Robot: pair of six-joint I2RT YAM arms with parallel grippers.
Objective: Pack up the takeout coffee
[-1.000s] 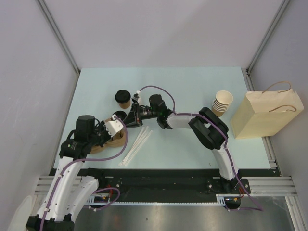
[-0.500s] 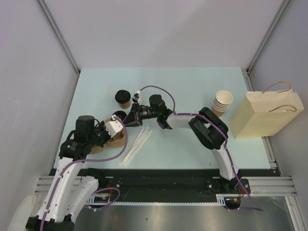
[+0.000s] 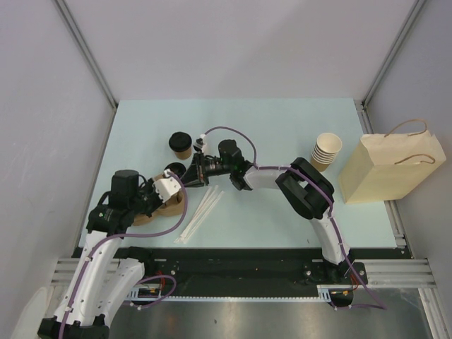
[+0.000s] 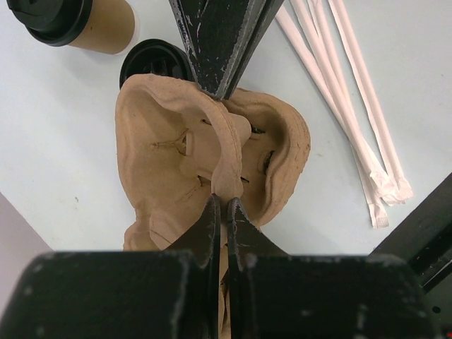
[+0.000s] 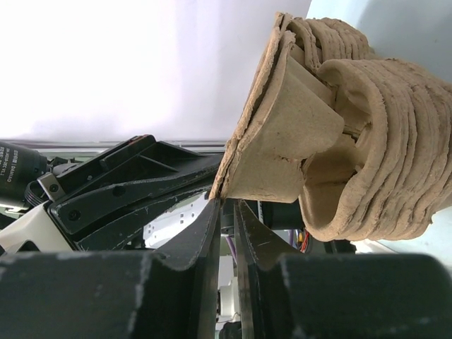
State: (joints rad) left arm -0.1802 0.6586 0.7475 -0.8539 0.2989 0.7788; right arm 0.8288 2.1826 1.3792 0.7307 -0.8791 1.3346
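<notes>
Since the earlier overhead frame, the right gripper (image 3: 188, 175) has been narrowing its fingers; everything else is lying as it was.

Top view: the right arm is reaching far across to the left half of the pale green tabletop (image 3: 282, 127), elbow raised and forearm held low. The left arm is folding in over the near-left corner, with the left gripper (image 3: 171, 196) pointing down onto the stack of brown moulded-pulp cup carriers (image 3: 168, 208). The takeout coffee (image 3: 181, 144), a small brown kraft paper cup under a round black plastic lid, is standing upright toward the far-left corner. It is just beyond a loose black plastic lid (image 3: 173, 169) and neither gripper is touching it.

Left wrist view: the left gripper (image 4: 219, 212) is pressing its fingers fully together on the near end of the stack's central rib. The right gripper (image 4: 219, 88) is pinching the rib's far end. White paper-wrapped straws (image 4: 346, 92) are lying just to the right of the stack.

Right wrist view: the right gripper (image 5: 226, 219) is holding its fingers almost together, and the thin rim of the uppermost carrier (image 5: 282, 134) is entering the slit and appears to be gripped.

The step in hand is probably the separating of one carrier. The left gripper should be anchoring the lower layers while the right peels slowly upward. It should take a single layer and steer clear of the coffee.
</notes>
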